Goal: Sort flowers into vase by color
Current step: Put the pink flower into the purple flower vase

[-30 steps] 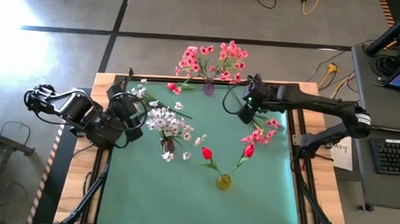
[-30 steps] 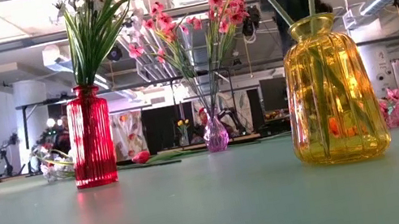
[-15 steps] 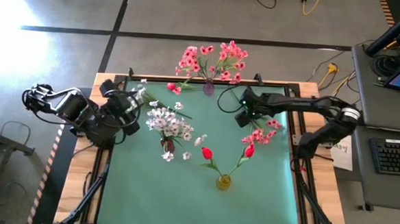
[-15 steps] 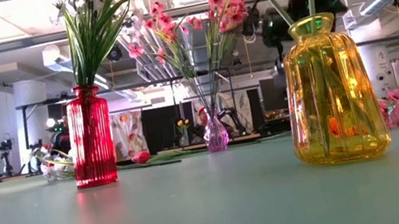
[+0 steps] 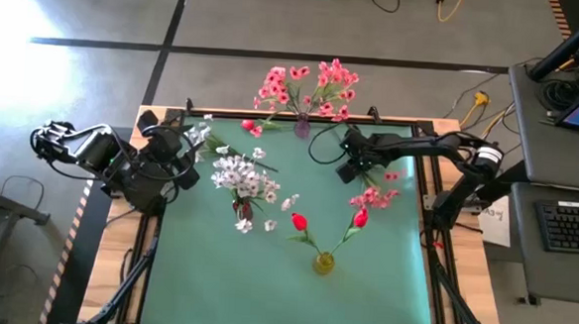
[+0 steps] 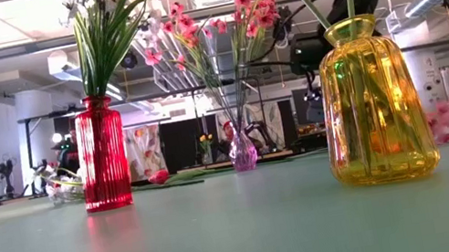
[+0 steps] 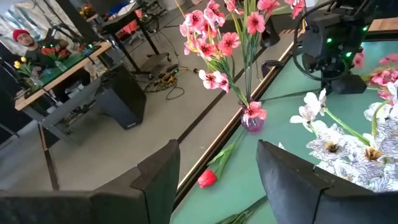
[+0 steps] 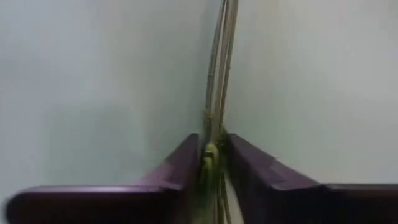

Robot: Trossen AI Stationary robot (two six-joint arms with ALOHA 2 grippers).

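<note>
— Right gripper (image 5: 354, 169), what is it doing? 
— It is down low at the far right of the green mat (image 5: 263, 280), and its two fingers (image 8: 180, 168) have pinched in on the thin green stems (image 8: 217, 93) of the loose pink spray (image 5: 375, 196).
— Which way does that spray lie?
— Flat on the mat. Its long axis runs from the pinched stems, on the far side, toward the near right, with the pink blossoms at the nearer end. In the right wrist view the stems run straight out ahead between the fingers.
— And the other flowers?
— Pink ones stand upright in the purple vase (image 5: 302, 129) at the far edge. White ones fill the red vase (image 6: 101, 152), left of centre. Two red buds lean out of the yellow vase (image 6: 374, 100), nearest the front. A single red bud (image 7: 208, 178) lies by the far edge, near the purple vase.
— Left gripper (image 5: 176, 146)?
— Held over the mat's left edge, fingers apart, gripping nothing.
</note>
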